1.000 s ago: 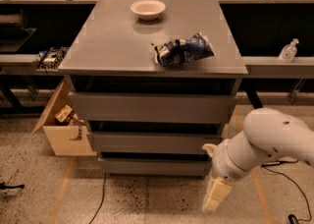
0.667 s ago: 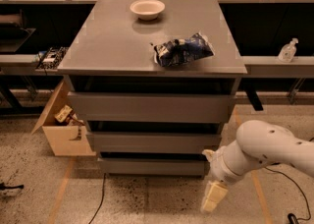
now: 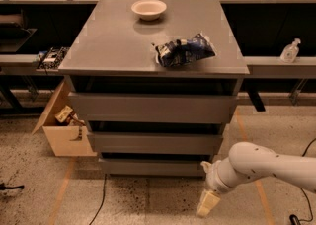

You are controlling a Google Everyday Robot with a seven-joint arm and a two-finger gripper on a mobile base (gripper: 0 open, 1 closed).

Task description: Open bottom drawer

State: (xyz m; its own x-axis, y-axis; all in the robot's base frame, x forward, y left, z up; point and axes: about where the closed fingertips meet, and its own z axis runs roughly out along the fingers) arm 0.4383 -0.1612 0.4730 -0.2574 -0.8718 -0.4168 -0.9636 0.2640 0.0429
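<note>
The grey cabinet has three handleless drawer fronts stacked one under another. The bottom drawer is the slimmest panel, just above the floor, and looks closed or nearly so. My gripper hangs from the white arm at the lower right. It points down at the floor, just in front of and below the bottom drawer's right end. It touches nothing that I can see.
A white bowl and a dark blue chip bag lie on the cabinet top. An open cardboard box stands on the floor at the left. A black cable runs over the speckled floor. A sanitiser bottle stands on the right shelf.
The arm has dropped lower and drawn a little to the left. The gripper stays low by the bottom drawer's right corner. The drawers have not moved.
</note>
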